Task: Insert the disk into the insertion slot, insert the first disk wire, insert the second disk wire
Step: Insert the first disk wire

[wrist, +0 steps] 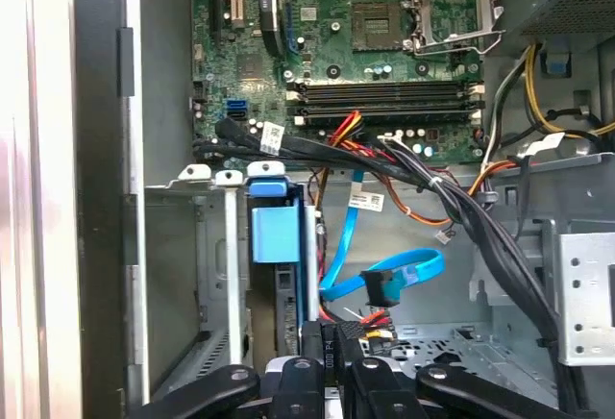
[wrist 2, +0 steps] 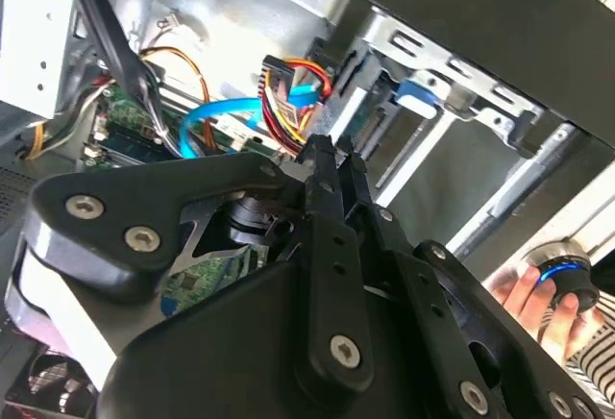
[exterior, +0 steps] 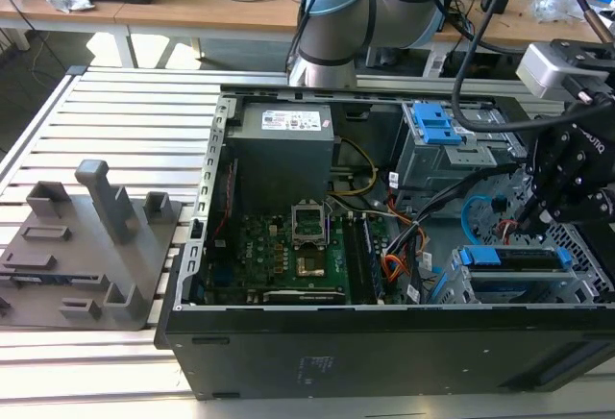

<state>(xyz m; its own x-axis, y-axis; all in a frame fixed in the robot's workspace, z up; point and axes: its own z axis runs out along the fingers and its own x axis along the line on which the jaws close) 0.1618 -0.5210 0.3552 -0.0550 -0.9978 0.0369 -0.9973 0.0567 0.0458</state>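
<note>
print: none readable | white printed label (exterior: 296, 120) on power supply box (exterior: 283, 164), well apart from end effector (exterior: 531, 219) | small white tag (wrist: 366, 201) on blue cable (wrist: 423, 267), near end effector, illegible

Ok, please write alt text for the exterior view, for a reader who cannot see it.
A black gripper reaches into an open computer case at the exterior view's right, near the disk seated in the insertion slot. The case lies on a slatted table, with a grey fixture at the exterior view's left.
</note>
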